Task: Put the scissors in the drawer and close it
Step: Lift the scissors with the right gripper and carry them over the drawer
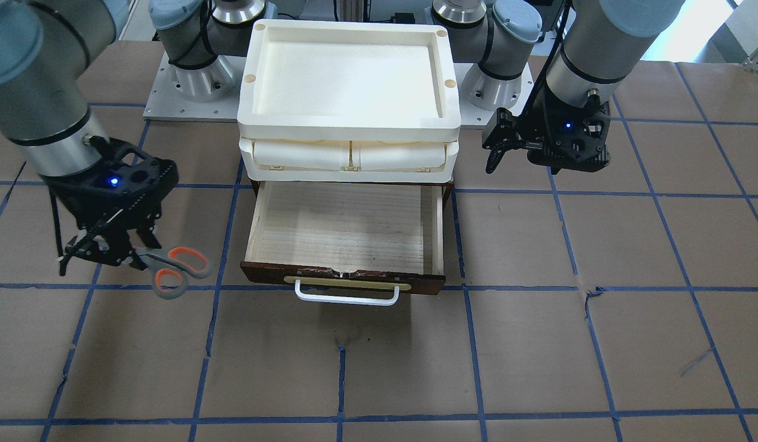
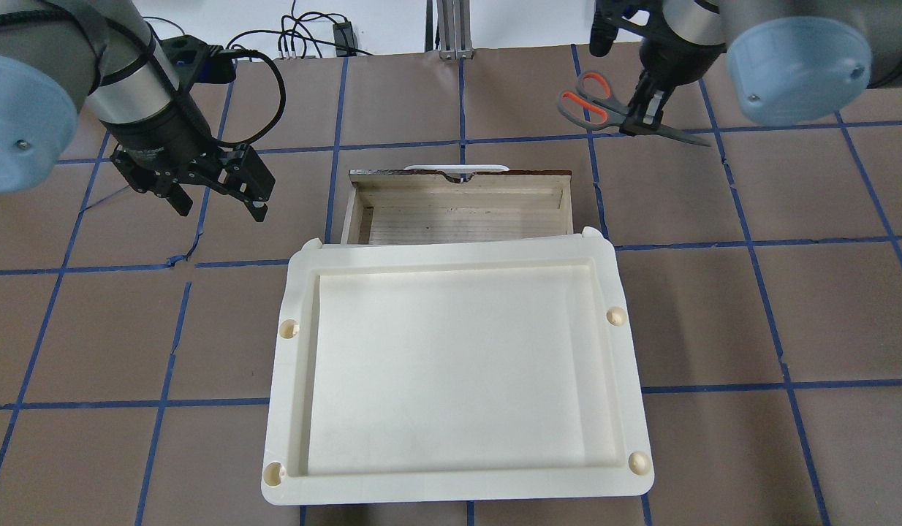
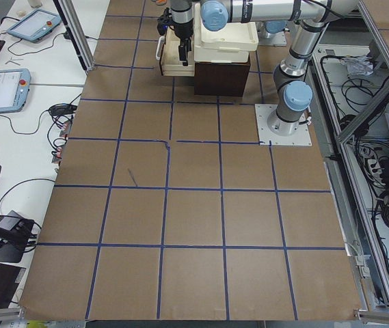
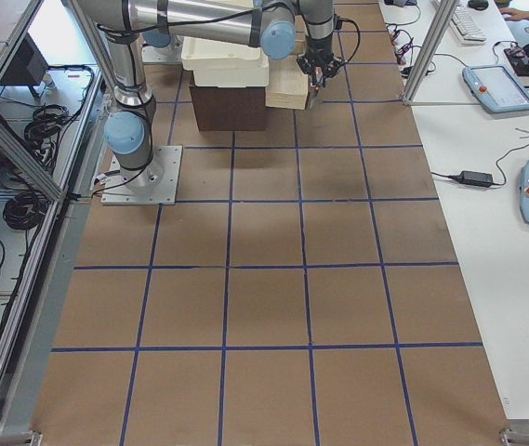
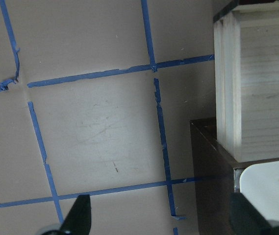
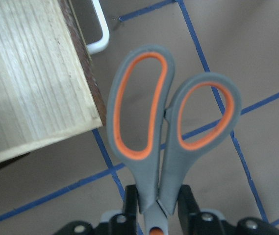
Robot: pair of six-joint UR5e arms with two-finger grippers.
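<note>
The scissors [image 1: 173, 270], grey handles with orange-lined loops, are held at the pivot by my right gripper [image 1: 128, 259], which is shut on them. They [image 2: 593, 98] hang well above the table, beside the drawer's right end; the blades point away from the drawer. The right wrist view shows the loops [image 6: 168, 132] in front of the fingers [image 6: 186, 205]. The drawer [image 1: 345, 224] stands pulled out, pale wood, nothing inside, with a white bar handle [image 1: 347, 299] on its dark front. My left gripper [image 2: 218, 208] is open and holds nothing, hovering left of the drawer [image 5: 257, 83].
A cream-white plastic tray [image 2: 451, 252] sits on the dark brown cabinet [image 3: 221, 75] above the drawer and overhangs its back part. The tray's corner shows in the left wrist view [image 5: 271, 191]. Brown table paper with blue tape lines [image 1: 539, 344] lies around.
</note>
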